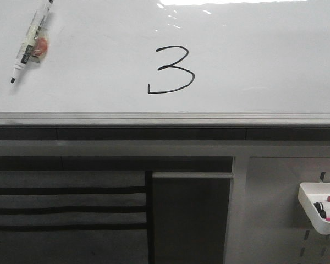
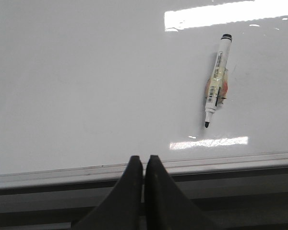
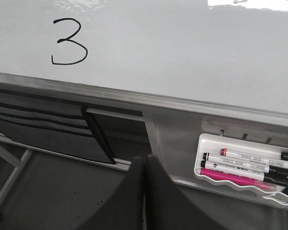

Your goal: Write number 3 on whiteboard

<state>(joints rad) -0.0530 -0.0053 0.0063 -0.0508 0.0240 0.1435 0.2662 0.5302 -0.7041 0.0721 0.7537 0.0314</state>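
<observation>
Number 3 (image 1: 172,70) stood on whiteboard (image 1: 264,66); marker (image 1: 29,43) lay left. Left tool (image 2: 143,165), right tool (image 3: 144,165) closed, empty.

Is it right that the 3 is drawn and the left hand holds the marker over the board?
Not quite. The 3 is drawn, but the left hand is shut and empty; the left wrist view shows the marker lying uncapped on the whiteboard.

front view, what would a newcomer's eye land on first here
The black number 3 drawn near the middle of the whiteboard stands out first. Next comes the uncapped marker lying on the board at its upper left, then the small white tray of markers hanging at the lower right.
</observation>
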